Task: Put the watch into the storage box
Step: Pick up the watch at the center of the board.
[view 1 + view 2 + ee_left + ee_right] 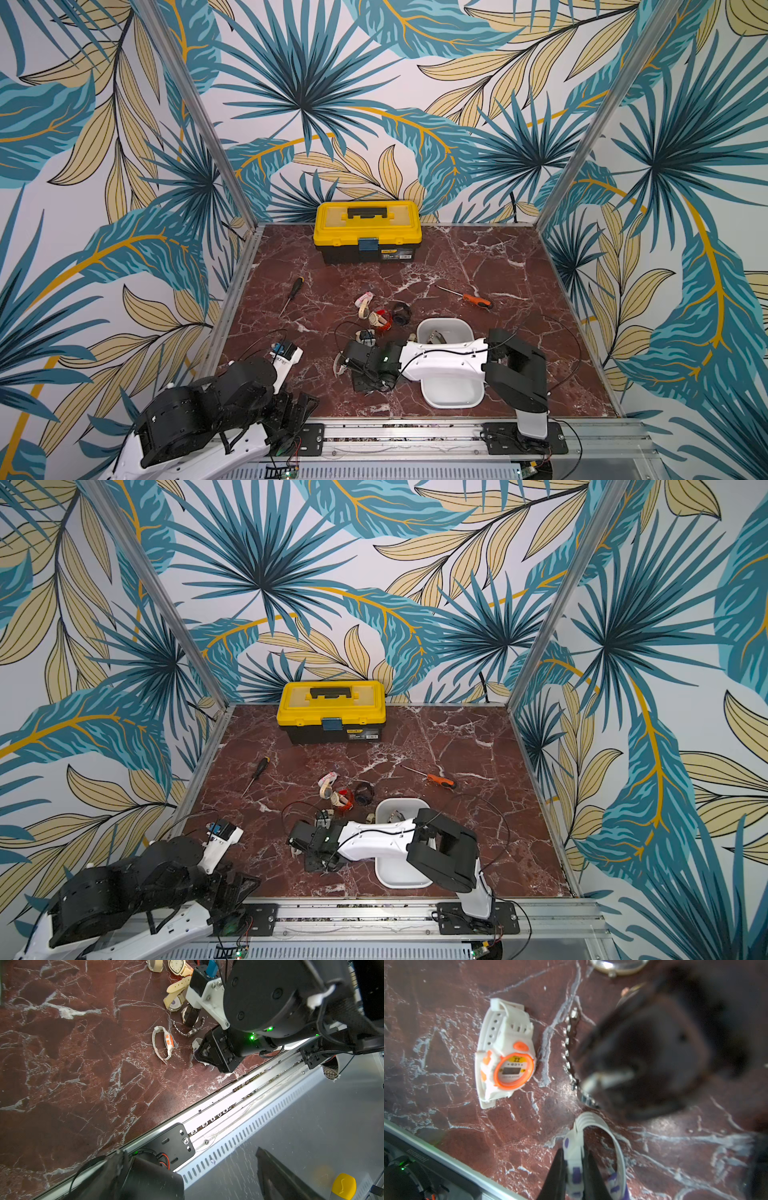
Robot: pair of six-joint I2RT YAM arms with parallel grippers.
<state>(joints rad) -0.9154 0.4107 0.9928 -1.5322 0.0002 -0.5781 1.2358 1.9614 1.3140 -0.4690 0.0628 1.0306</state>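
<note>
Two fingers [560,1172] of my right gripper [575,1169] pinch the strap of the white and purple watch [591,1126], which lies on the table [446,1126]. An orange watch [506,1053] lies near it. The white box [453,395] sits close by, under my arm [440,357]. My left gripper [190,1151] is spread wide, holding nothing.

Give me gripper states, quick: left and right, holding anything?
Left gripper: open, holding nothing.
Right gripper: closed on the strap of the white and purple watch.
</note>
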